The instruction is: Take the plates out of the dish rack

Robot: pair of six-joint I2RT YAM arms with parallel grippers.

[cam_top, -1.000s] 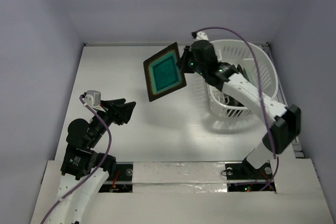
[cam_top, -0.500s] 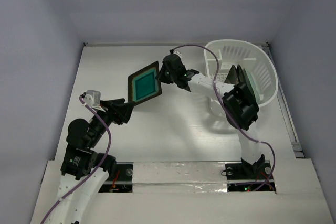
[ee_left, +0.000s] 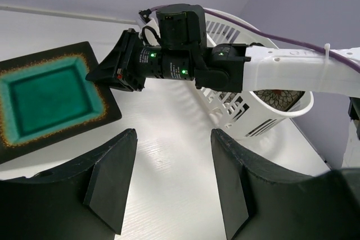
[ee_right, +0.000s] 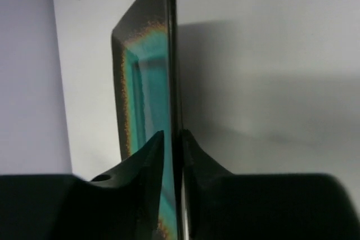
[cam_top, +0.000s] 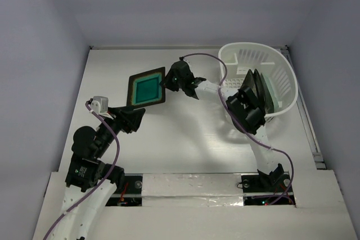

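Note:
My right gripper (cam_top: pixel 166 82) is shut on the edge of the dark plate with the teal centre (cam_top: pixel 147 88) and holds it low over the table's back left. That plate also shows in the left wrist view (ee_left: pixel 48 96) and edge-on in the right wrist view (ee_right: pixel 147 82), between the two fingers. The white dish rack (cam_top: pixel 283 77) stands at the back right, with more dark plates (cam_top: pixel 256 85) upright inside. My left gripper (cam_top: pixel 135 119) is open and empty, in front of the held plate. In its own view the gripper (ee_left: pixel 171 181) has bare table between its fingers.
The right arm (cam_top: pixel 247 111) stretches leftward from the rack, with its purple cable (cam_top: pixel 219 66) looping above it. The rack's wall also shows in the left wrist view (ee_left: pixel 264 122). Grey walls close in the table on the left, the back and the right.
My right gripper has carried the teal plate out of the rack, leftward and down toward the table, tilting it flatter. The left arm has not moved.

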